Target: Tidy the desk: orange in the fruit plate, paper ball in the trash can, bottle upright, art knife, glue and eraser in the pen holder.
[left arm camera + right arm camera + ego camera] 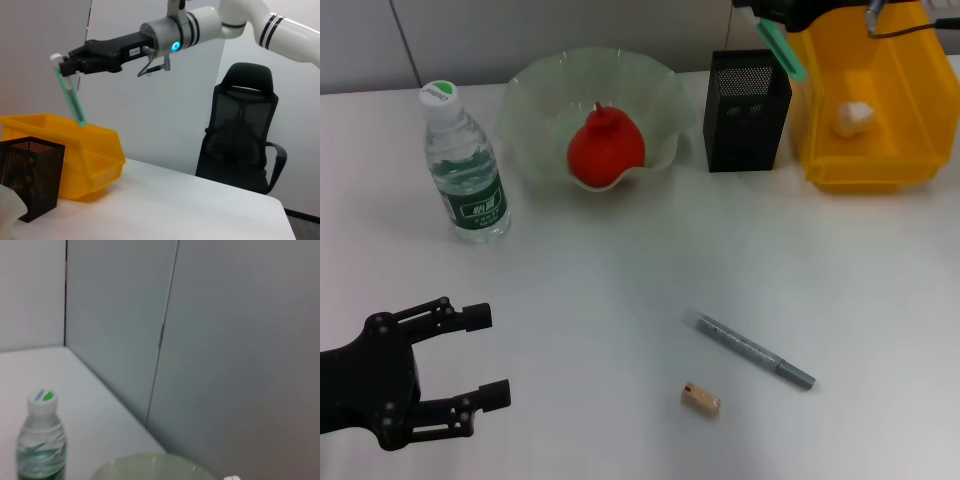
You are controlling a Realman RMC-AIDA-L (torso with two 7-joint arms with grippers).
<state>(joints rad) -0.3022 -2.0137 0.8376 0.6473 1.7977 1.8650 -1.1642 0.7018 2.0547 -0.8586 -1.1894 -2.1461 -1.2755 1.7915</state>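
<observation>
Right gripper clamped on green stick, hanging tilted above pen holder and trash can; holder just below, leftward; left gripper spread, idle

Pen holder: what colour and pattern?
Black metal mesh; the pen holder shows best in the head view, between the fruit plate and the trash can.

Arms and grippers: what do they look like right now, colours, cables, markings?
The left gripper is matte black, with two jointed, bolted fingers. The right gripper is also black, with a small white label on its body. Behind it sits a grey wrist ring with a glowing blue light and a looped dark cable, then a glossy white arm with two black bands.
</observation>
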